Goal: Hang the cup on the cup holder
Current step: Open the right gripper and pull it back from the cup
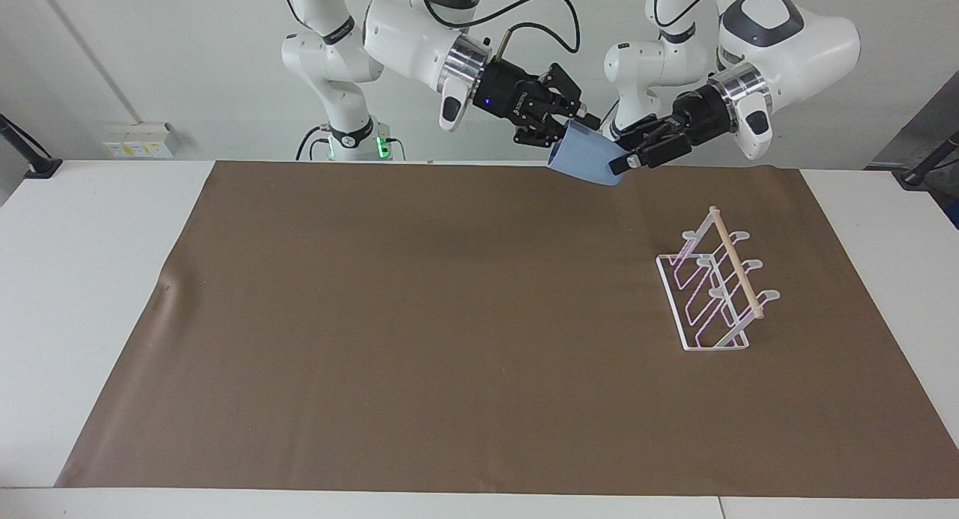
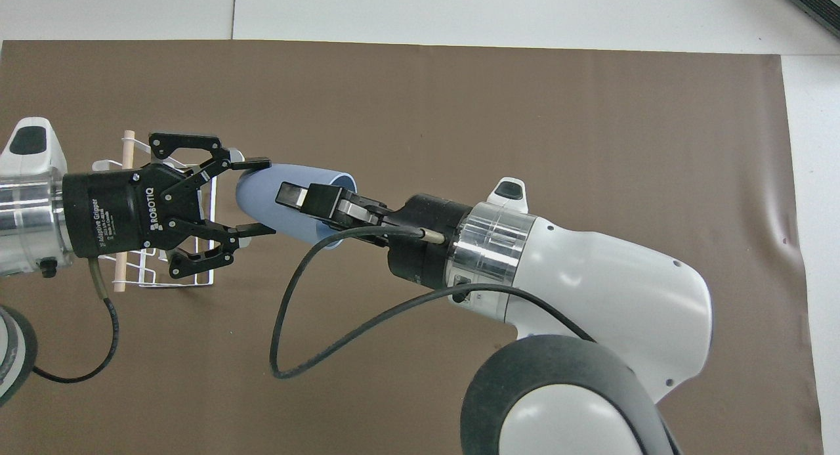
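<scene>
The light-blue cup (image 1: 588, 159) (image 2: 308, 177) hangs on its side in the air above the brown mat, its mouth toward the right arm. My left gripper (image 1: 625, 156) (image 2: 261, 196) is shut on the cup's rounded base end, one fingertip on each side. My right gripper (image 1: 573, 133) (image 2: 305, 205) is at the cup's mouth, open, with one finger over the outer wall and the other inside, hidden. The white wire cup holder (image 1: 712, 287) (image 2: 197, 281) with its wooden dowel stands on the mat toward the left arm's end, partly covered by the left gripper in the overhead view.
A brown mat (image 1: 449, 317) covers most of the white table (image 1: 82, 279). A black cable (image 2: 289, 337) loops from the right wrist over the mat.
</scene>
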You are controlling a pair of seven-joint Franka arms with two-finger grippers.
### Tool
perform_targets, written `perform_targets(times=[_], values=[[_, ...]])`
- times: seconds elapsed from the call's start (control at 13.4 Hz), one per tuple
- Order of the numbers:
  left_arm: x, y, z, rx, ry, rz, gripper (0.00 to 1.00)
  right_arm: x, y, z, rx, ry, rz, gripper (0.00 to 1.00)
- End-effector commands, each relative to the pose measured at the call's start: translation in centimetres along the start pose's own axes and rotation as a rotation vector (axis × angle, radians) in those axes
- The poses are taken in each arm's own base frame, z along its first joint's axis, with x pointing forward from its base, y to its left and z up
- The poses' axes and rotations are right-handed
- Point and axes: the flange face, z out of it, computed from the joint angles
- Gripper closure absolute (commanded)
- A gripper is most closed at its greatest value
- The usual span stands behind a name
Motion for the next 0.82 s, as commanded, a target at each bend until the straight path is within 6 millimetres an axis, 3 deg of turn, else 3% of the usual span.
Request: perform_targets(times=[0.0, 0.3, 0.6, 0.74], values=[[-0.3, 0.1, -0.6, -0.014, 0.003, -0.002, 1.0, 0.1, 0.1, -0.2, 0.01, 0.028, 0.034, 0.0], [0.8, -0.2, -1.2, 0.033, 0.084, 0.073, 1.0, 0.3, 0.1, -0.4, 0.011, 0.035, 0.033, 0.0], [2.0, -0.5, -1.6, 0.096, 0.189, 0.151, 1.0, 2.0, -0.1, -1.8, -0.022, 0.076, -0.032, 0.0], [2.9, -0.3, -2.2, 0.115, 0.278, 0.212, 1.0, 3.8, -0.1, -3.2, -0.073, 0.112, -0.099, 0.0]])
